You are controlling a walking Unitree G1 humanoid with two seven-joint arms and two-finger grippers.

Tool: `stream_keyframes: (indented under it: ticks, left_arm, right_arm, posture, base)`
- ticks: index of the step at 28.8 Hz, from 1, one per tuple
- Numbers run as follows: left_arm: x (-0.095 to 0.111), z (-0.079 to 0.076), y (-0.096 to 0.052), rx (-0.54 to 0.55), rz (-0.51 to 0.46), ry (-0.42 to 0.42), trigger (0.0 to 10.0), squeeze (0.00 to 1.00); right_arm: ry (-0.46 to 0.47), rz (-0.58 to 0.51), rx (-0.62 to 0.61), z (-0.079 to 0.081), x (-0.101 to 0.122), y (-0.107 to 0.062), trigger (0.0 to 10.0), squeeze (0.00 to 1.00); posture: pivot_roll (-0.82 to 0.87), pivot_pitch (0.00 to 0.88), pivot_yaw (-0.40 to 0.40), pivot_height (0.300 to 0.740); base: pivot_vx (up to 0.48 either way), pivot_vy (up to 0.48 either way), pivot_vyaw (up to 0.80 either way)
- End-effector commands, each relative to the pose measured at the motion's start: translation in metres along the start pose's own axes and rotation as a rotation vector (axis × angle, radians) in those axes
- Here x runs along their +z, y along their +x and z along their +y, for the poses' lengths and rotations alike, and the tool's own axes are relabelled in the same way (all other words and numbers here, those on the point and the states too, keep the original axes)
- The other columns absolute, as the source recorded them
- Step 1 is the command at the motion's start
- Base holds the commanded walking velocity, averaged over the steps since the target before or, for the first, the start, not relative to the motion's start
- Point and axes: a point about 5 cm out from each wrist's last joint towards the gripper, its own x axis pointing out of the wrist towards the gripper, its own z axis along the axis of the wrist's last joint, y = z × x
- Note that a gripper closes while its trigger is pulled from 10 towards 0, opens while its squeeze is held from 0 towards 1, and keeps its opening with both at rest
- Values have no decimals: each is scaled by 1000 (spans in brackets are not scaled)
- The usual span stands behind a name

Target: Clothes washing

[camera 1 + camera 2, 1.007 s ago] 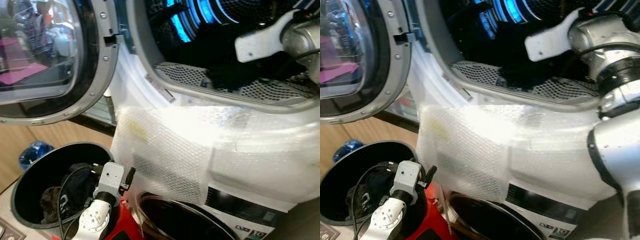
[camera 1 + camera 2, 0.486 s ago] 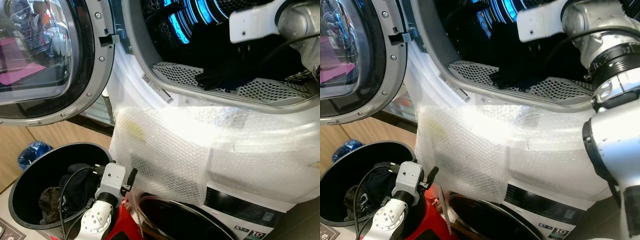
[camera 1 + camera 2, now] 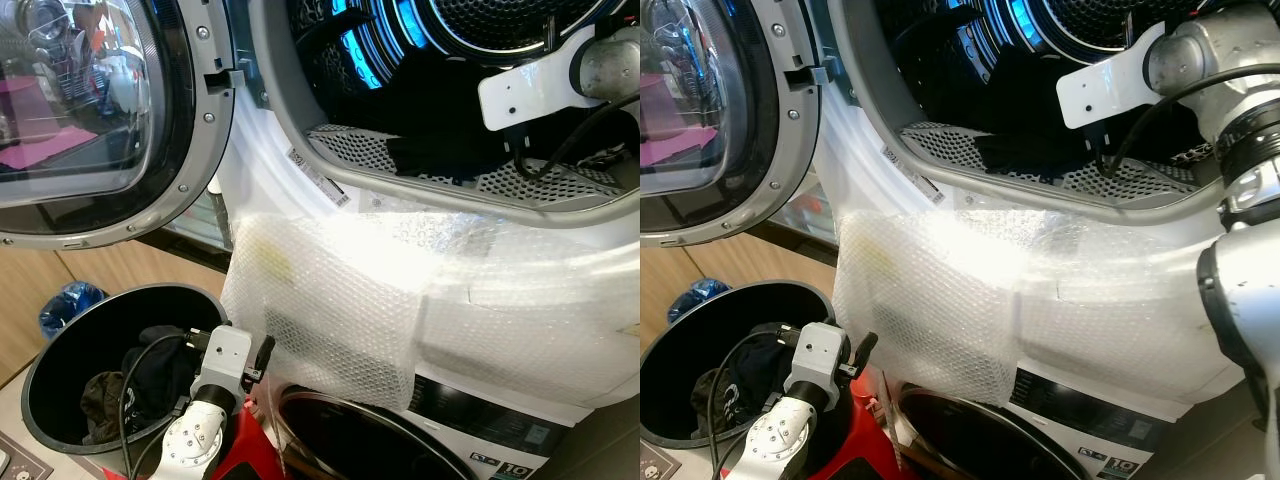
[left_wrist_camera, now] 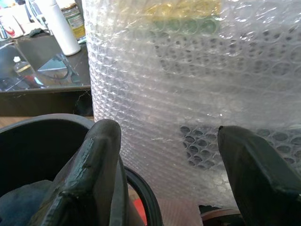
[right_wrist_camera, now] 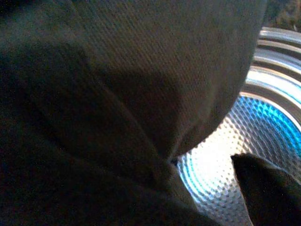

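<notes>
One dark garment (image 3: 450,150) hangs in the mouth of the washer drum (image 3: 480,40), its lower edge draped on the perforated lip (image 3: 540,180) of the opening, its length running downward from the right arm's wrist. The right gripper (image 5: 235,183) is inside the drum, and from its wrist camera dark cloth presses close against the lens with one black fingertip (image 5: 268,193) beyond it; whether those fingers clamp the cloth or merely sit behind it I cannot tell. Since the garment lies directly at that gripper and well up from the other, the right arm is the one placed to push it deeper, toward the blue-lit back of the drum. The round door (image 3: 100,120) stands swung wide to the left. Bubble wrap (image 3: 340,300) covers the machine's front below the opening. Lower left, a black round basket (image 3: 50,350) holds more dark clothes (image 3: 150,370). The left gripper (image 4: 164,155) sits at the basket's near rim beside the wrap, fingers spread wide and empty.
</notes>
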Motion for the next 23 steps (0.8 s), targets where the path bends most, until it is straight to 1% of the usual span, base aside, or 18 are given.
stream_keyframes:
  ticks: [1, 2, 4, 6, 10, 13, 15, 16, 19, 20, 23]
  left_arm:
    - [-3, 3, -1, 4, 14, 11, 10000, 0]
    - [-3, 2, -2, 3, 14, 11, 10000, 0]
    - [-3, 2, -2, 2, 15, 10, 10000, 0]
    - [-3, 2, -2, 1, 16, 10, 10000, 0]
    - [-3, 2, -2, 4, 16, 10, 10000, 0]
    - [-3, 2, -2, 4, 17, 10, 10000, 0]
    - [-3, 1, -2, 1, 17, 9, 10000, 0]
    - [-3, 0, -2, 2, 16, 8, 10000, 0]
    - [-3, -1, -3, 5, 14, 6, 10000, 0]
    - [-3, -1, -3, 9, 13, 4, 10000, 0]
    - [-4, -1, -3, 12, 13, 3, 10000, 0]
  right_arm:
    - [0, -11, 64, 9, -9, -2, 10000, 0]
    - [-32, -1, 92, 13, -13, -2, 10000, 0]
    - [-40, -3, 111, 16, -15, -3, 10000, 0]
    - [9, -62, 132, 16, -17, -8, 10000, 0]
    - [29, -83, 152, 17, -27, -15, 10000, 0]
    - [38, -66, 115, 17, -36, -19, 10000, 0]
    - [78, -69, 75, 18, -42, -22, 10000, 0]
    - [98, -75, 66, 20, -46, -23, 10000, 0]
    - [122, -86, 46, 23, -50, -24, 10000, 0]
    - [151, -109, 30, 27, -51, -24, 10000, 0]
    - [221, -148, -12, 31, -52, -24, 10000, 0]
  posture:
    - [-67, 0, 16, 740]
    - [-68, 0, 16, 740]
    - [-68, 0, 16, 740]
    - [-67, 0, 14, 740]
    - [-71, 0, 14, 740]
    - [-81, 0, 17, 740]
    - [-81, 0, 16, 740]
    - [-75, 0, 9, 740]
    - [-71, 0, 3, 740]
    - [-68, 0, 2, 740]
    - [-66, 0, -3, 740]
  base:
    - [0, 0, 0]
    - [0, 0, 0]
    - [0, 0, 0]
    - [0, 0, 0]
    - [0, 0, 0]
    - [0, 0, 0]
    - [0, 0, 0]
    - [0, 0, 0]
    - [0, 0, 0]
    - [0, 0, 0]
    - [0, 0, 0]
